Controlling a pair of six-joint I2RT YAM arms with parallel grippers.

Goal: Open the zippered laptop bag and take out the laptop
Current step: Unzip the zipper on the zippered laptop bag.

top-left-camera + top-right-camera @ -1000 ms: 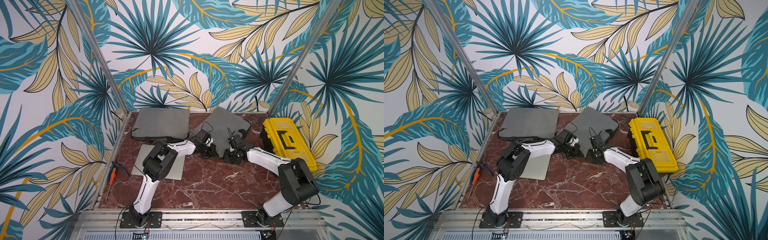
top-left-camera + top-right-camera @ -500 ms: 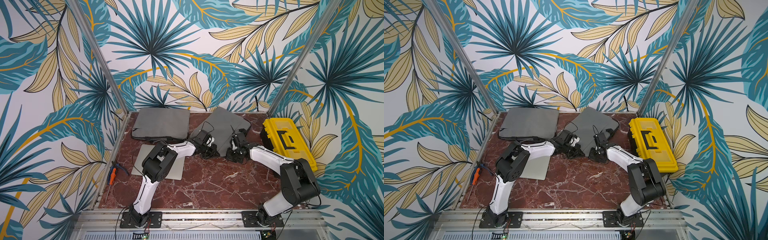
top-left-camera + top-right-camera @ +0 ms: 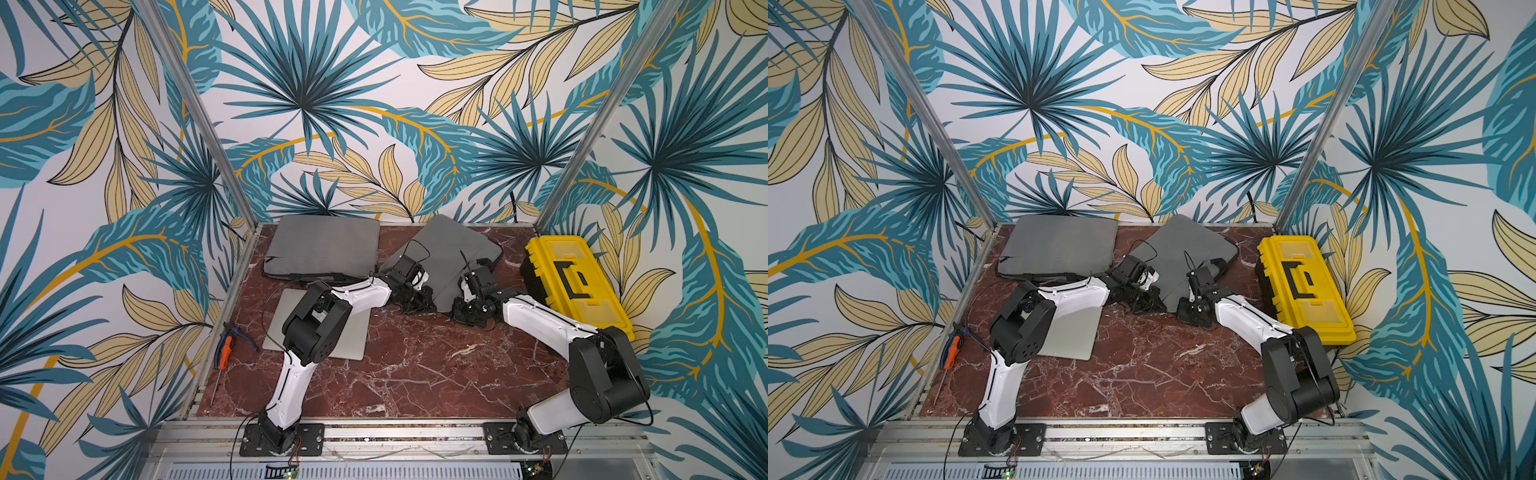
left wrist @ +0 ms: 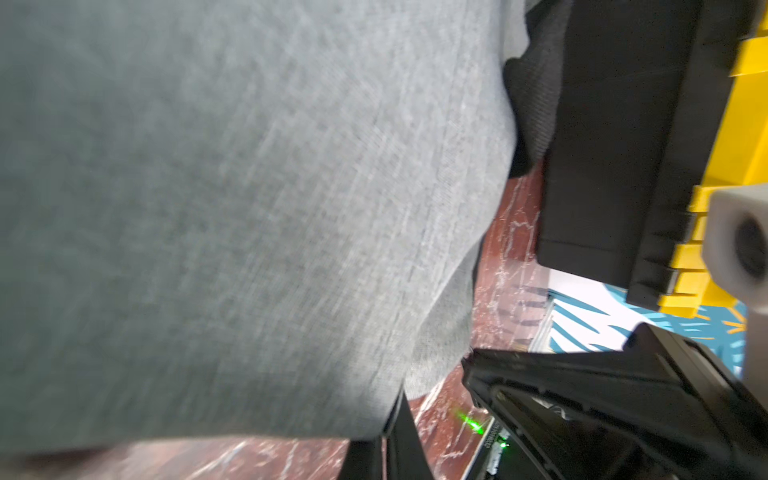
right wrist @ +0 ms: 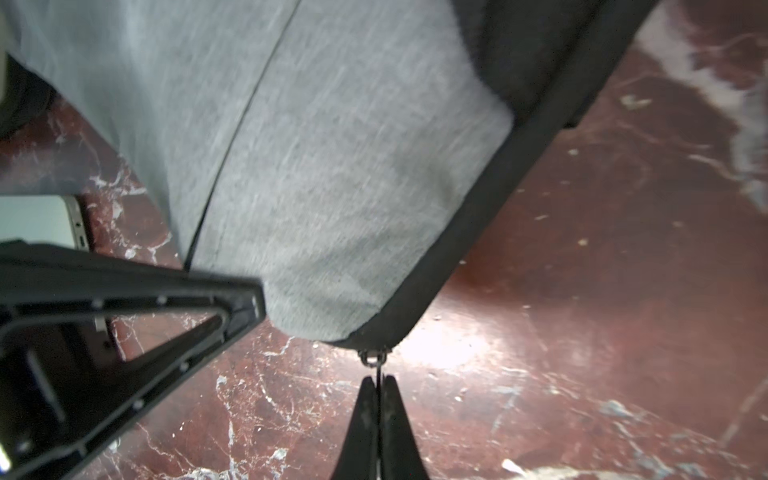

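The grey zippered laptop bag (image 3: 449,253) (image 3: 1183,253) lies askew at the back middle of the table. My left gripper (image 3: 430,305) (image 4: 386,440) is shut on the fabric at the bag's near edge (image 4: 291,291). My right gripper (image 3: 455,305) (image 5: 377,384) is shut on the metal zipper pull (image 5: 375,359) at the bag's near corner. A black zipper band (image 5: 457,257) runs along that edge. A silver laptop (image 3: 353,336) (image 3: 1071,332) lies flat on the table, partly under my left arm. I cannot see inside the bag.
A second grey bag (image 3: 324,249) (image 3: 1059,245) lies flat at the back left. A yellow toolbox (image 3: 577,282) (image 3: 1304,286) stands along the right side, close to the bag. An orange screwdriver and pliers (image 3: 224,353) rest at the left table edge.
My right gripper has shifted a little to the right with the zipper pull in it. The left gripper has stayed on the bag's edge.
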